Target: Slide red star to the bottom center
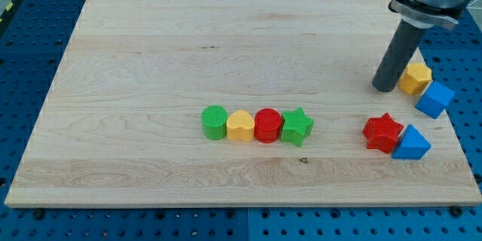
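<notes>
The red star [382, 132] lies on the wooden board [151, 60] at the view's lower right, touching a blue triangular block [411, 143] on its right. My tip [385, 87] rests on the board above the red star, about a block's width away from it. The tip stands just left of a yellow hexagonal block [415, 78].
A blue cube [434, 99] sits below right of the yellow block, near the board's right edge. A row of touching blocks lies at bottom center: green cylinder [215, 122], yellow heart [240, 126], red cylinder [267, 126], green star [297, 126].
</notes>
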Robot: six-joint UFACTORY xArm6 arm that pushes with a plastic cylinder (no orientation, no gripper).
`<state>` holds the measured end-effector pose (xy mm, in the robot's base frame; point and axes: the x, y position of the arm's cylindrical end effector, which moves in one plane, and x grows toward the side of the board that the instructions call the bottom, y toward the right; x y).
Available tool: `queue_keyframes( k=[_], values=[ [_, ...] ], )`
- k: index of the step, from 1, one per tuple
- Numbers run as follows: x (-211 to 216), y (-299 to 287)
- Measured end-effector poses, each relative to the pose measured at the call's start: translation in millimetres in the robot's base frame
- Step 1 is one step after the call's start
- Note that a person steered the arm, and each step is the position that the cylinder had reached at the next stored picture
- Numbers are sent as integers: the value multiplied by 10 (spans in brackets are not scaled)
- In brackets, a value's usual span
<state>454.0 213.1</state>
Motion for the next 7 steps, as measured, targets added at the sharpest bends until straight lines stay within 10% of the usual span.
queue_keyframes(
  k=[7],
  values=[
    [626,-46]
  ],
)
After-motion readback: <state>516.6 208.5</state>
